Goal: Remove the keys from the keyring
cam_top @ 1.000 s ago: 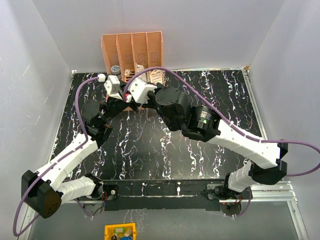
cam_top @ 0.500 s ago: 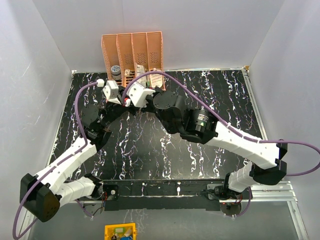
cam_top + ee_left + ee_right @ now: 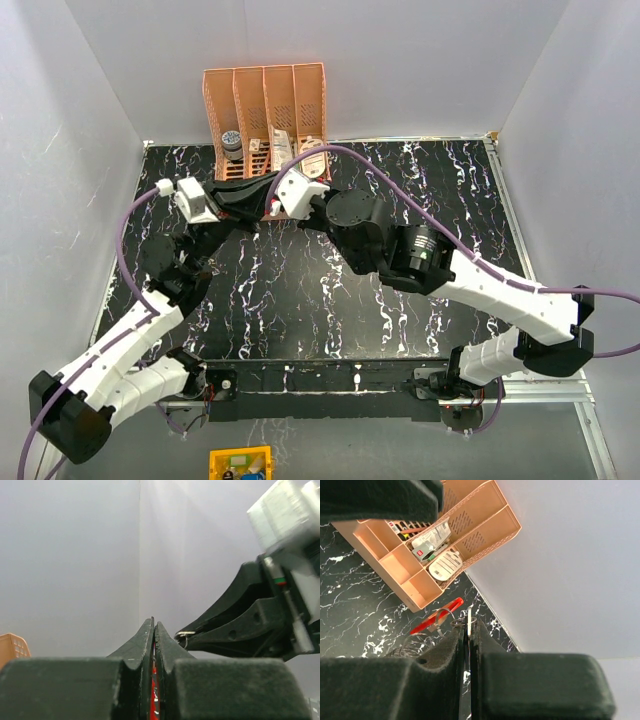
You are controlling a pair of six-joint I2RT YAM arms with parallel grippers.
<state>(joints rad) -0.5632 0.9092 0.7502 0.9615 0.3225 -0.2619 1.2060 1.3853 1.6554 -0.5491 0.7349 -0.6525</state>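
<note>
Pinching flat silvery keys [image 3: 469, 614] (one red) is the right hand [image 3: 468, 630]

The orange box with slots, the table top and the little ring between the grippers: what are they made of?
The orange box looks like matte plastic: thin moulded walls with rows of slots. The table top looks like black marble with white veins, perhaps only a printed sheet. The little ring seems shiny metal wire.

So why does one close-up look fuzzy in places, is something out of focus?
Left wrist view: the white block at top right is blurred, and the wall is evenly lit. Right wrist view: the orange rack is sharp. Top view: even light, no strong glare.
</note>
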